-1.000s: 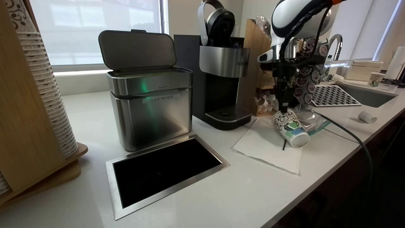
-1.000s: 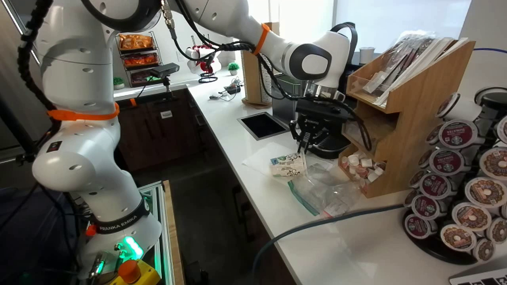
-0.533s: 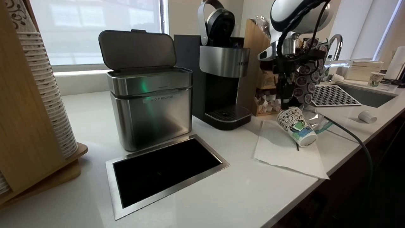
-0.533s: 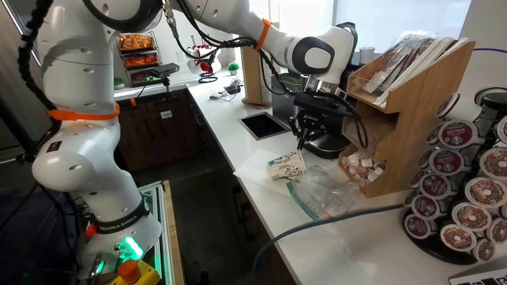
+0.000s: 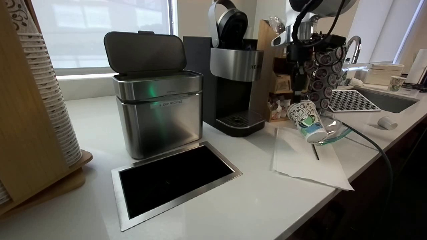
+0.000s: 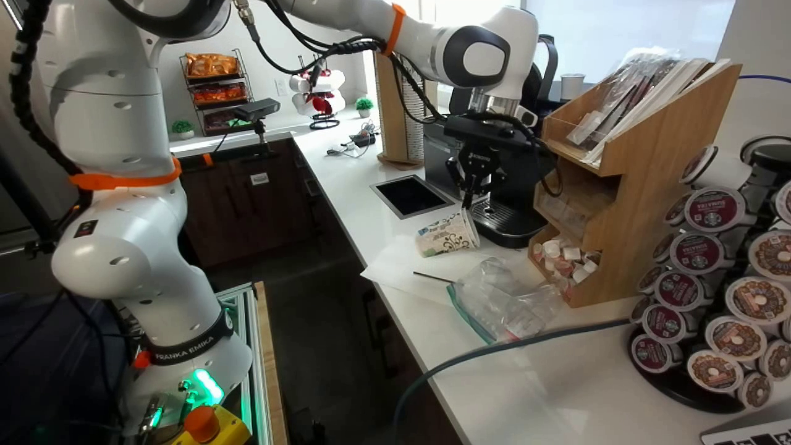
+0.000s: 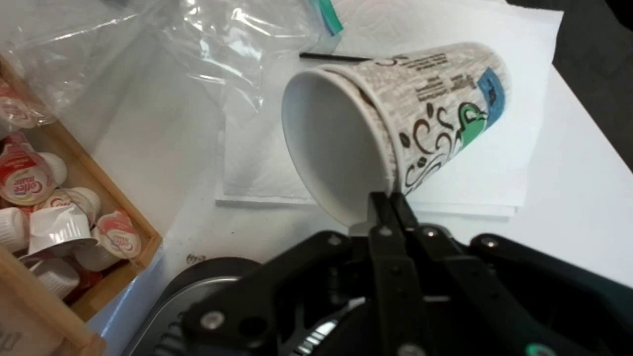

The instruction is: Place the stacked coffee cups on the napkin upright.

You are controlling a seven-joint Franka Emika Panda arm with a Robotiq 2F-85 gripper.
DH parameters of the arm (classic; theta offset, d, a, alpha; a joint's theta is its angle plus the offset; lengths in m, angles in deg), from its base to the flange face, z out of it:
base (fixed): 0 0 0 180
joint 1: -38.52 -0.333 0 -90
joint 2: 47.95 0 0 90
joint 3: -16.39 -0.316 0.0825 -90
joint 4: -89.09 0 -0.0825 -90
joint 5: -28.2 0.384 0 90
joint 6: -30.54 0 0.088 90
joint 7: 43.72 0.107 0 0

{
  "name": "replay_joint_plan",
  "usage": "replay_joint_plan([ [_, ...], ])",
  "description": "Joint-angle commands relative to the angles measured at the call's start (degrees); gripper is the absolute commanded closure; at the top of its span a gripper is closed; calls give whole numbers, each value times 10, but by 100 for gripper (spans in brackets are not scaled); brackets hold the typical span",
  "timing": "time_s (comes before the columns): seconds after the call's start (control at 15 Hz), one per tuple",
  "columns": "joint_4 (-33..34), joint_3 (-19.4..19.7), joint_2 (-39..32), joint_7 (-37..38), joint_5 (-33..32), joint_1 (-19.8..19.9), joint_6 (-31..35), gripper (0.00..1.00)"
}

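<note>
The stacked coffee cups (image 5: 307, 121) are nested white paper cups with brown swirls and a green and blue print. They also show in an exterior view (image 6: 446, 236) and the wrist view (image 7: 440, 99). My gripper (image 7: 388, 195) is shut on the cups' rim wall, one finger inside the mouth and one outside; it also shows in both exterior views (image 5: 297, 98) (image 6: 466, 204). The cups are tilted, nearly on their side, held a little above the white napkin (image 5: 300, 163). The napkin lies flat on the counter (image 6: 395, 272), one corner poking past the front edge.
A thin black stick (image 7: 331, 57) lies on the napkin under the cups. A clear plastic bag (image 6: 507, 296) lies beside it. The coffee machine (image 5: 237, 86), a wooden organizer (image 6: 649, 204) and a steel-framed opening (image 5: 176, 183) are near. A dark cable (image 6: 494, 352) crosses the counter.
The gripper and cups have risen off the napkin, uncovering more of the black stick. The napkin has slid toward the counter's front edge.
</note>
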Motion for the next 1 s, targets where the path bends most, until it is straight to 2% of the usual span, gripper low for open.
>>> replay_joint_plan([
  [0.0,-41,-1,46,70,-2,-13,35,99],
  [0.2,-69,-2,64,150,-22,-28,91,99],
  [0.4,-111,-5,85,241,-70,-45,169,99],
  [0.73,-180,-5,122,422,-204,-72,275,99],
  [0.93,-209,-10,147,529,-298,-83,275,99],
])
